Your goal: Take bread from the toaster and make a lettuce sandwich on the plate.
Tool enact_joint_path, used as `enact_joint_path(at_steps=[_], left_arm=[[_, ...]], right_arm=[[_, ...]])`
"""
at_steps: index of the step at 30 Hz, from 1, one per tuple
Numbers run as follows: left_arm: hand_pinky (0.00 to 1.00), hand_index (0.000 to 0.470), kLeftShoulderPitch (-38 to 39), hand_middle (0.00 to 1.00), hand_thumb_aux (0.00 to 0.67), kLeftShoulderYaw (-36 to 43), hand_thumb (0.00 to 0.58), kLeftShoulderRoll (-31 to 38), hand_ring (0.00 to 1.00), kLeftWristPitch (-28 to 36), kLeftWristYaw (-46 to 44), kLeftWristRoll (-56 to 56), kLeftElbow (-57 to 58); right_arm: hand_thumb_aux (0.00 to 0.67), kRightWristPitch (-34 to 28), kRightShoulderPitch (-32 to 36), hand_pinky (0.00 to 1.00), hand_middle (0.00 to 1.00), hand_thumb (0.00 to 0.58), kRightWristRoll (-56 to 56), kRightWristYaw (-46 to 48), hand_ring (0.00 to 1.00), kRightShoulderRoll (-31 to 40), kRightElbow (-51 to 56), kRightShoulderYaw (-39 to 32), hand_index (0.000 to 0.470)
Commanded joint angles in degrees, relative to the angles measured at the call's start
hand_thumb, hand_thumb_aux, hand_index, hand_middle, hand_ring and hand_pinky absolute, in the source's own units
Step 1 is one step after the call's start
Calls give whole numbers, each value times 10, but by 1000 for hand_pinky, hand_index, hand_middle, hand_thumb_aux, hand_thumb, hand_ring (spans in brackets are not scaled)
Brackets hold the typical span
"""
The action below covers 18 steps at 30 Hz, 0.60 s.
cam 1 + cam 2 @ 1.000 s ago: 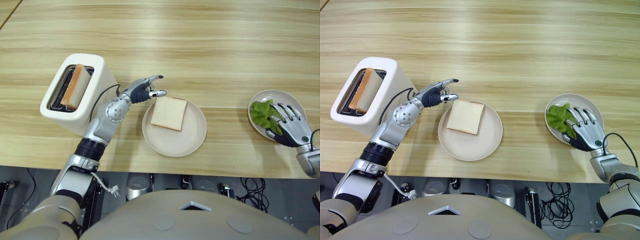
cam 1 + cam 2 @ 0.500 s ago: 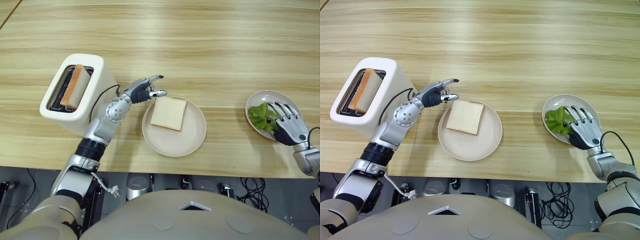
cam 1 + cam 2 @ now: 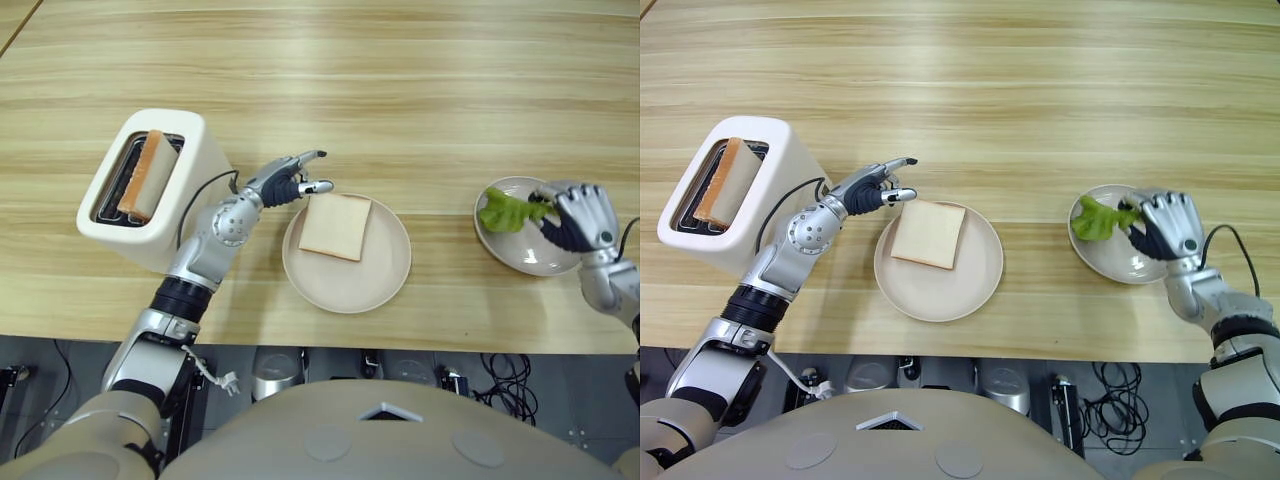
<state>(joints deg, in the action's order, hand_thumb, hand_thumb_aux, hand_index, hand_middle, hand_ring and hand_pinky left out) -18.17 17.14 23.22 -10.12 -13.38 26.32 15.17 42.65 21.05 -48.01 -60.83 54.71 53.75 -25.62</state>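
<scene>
Right eye view: R hand (image 3: 1168, 228) prob. clamped on lettuce (image 3: 1095, 218), L hand (image 3: 875, 187) mostly closed

A light wooden table (image 3: 400, 80) carries a white boxy toaster (image 3: 200, 160) with a browned slice of bread (image 3: 141, 178) standing in its slot. Beside it, the left hand (image 3: 280, 182) hovers with index finger and thumb extended and empty, near the rim of a round beige plate (image 3: 350, 285) holding a square slice of white bread (image 3: 336, 226). The right hand (image 3: 582, 218) curls around a green lettuce leaf (image 3: 503, 210) over a small pale dish (image 3: 525, 255).
</scene>
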Motion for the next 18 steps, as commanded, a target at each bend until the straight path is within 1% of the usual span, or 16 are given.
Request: enact_joint_path(at_steps=[1, 6, 10, 13, 18], left_arm=[[1000, 0, 5, 1000, 0, -6, 0, -3, 1000, 1, 5, -7, 17], [1000, 0, 9, 1000, 0, -12, 0, -5, 1000, -3, 8, -15, 22], [1000, 0, 10, 1000, 0, -24, 0, -5, 1000, -4, 18, -25, 24], [1000, 0, 11, 1000, 0, -35, 0, -7, 1000, -5, 26, -32, 22], [1000, 0, 12, 1000, 0, -62, 0, -14, 1000, -10, 52, -43, 8]], right_arm=[[670, -7, -8, 1000, 1000, 580, 1, 53, 1000, -7, -100, 17, 460], [670, -11, -10, 1000, 1000, 580, 9, 128, 1000, -42, -238, 36, 460], [670, -12, 12, 1000, 1000, 580, -6, 173, 1000, -85, -289, 32, 460], [670, 0, 44, 1000, 1000, 580, -21, 199, 1000, -130, -289, 12, 460], [670, 20, 92, 1000, 1000, 580, -62, 207, 1000, -196, -236, -29, 460]])
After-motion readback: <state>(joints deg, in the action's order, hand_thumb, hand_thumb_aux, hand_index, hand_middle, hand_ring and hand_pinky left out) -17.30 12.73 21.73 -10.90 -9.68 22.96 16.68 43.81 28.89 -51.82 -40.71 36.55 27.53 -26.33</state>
